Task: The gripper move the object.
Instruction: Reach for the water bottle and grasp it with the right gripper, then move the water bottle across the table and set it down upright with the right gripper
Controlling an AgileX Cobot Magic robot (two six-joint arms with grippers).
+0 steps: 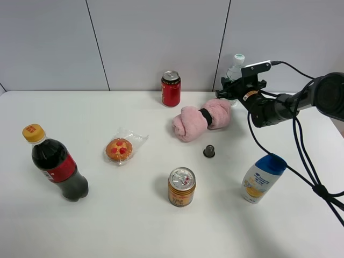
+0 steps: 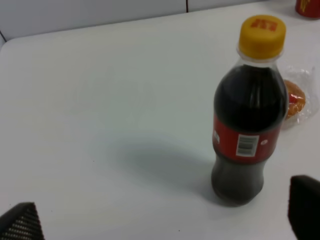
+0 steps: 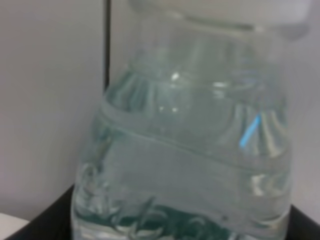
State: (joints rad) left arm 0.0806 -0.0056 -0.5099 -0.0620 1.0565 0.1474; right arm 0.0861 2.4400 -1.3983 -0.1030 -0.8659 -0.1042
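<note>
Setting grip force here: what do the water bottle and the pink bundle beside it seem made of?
Water bottle: clear, glossy plastic, ribbed; the wall shows through it. Pink bundle: soft, matte fleecy cloth, probably a rolled towel, judging by its fuzzy folds.

exterior view: water bottle (image 1: 236, 63) shows only cap and shoulder above the right pincer (image 1: 231, 88); grip contact hidden. right wrist view: bottle blurred, cap and base cropped. left wrist view: left pincer (image 2: 162, 219) is just fingertips (image 2: 304, 205), clipped at frame edge; red can (image 2: 309, 7) cropped at corner.
</note>
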